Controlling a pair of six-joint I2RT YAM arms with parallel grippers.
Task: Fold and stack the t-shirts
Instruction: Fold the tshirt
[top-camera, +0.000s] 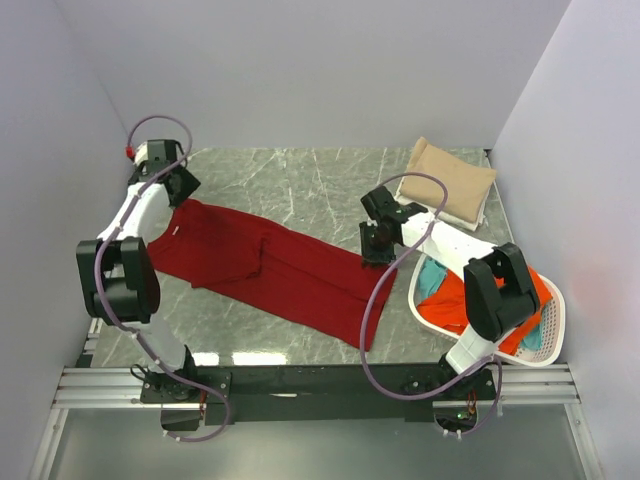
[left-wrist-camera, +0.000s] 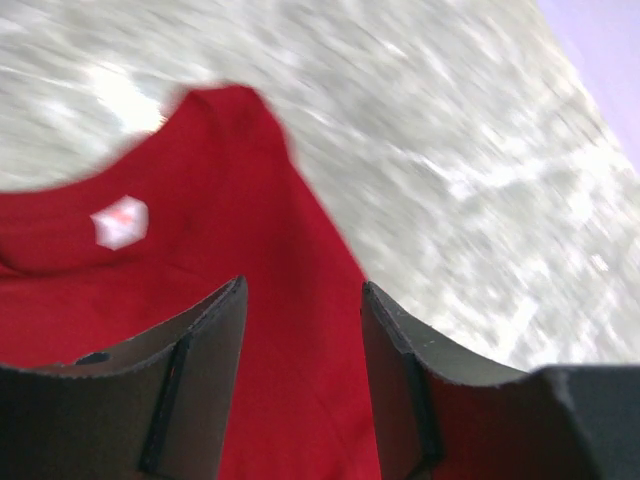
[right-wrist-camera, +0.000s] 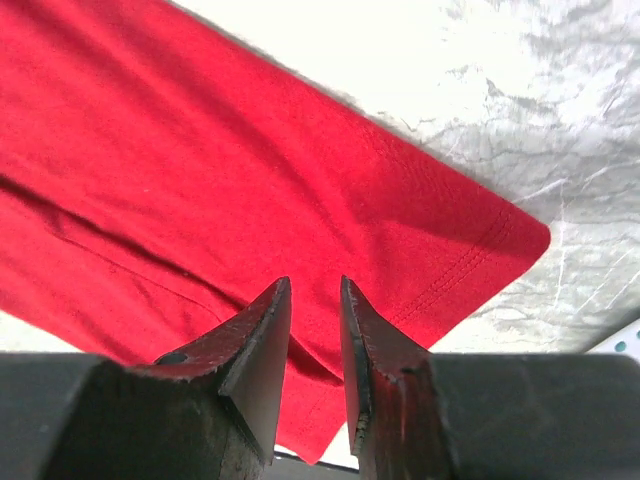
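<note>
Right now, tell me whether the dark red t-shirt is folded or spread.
Partly folded: the dark red t-shirt lies flat on the table as a long narrow band, one layer lapped over along its middle.

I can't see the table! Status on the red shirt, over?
Left hand open over the dark red t-shirt, neck end. Right hand narrow at its hem, grip unclear. Shirt stretched out flat. Nothing blocking.

Left gripper (left-wrist-camera: 304, 284): fingers apart above the dark red t-shirt (left-wrist-camera: 250, 180). White neck label (left-wrist-camera: 120, 222) visible. Blurred marble table (left-wrist-camera: 450, 150) beyond.
</note>
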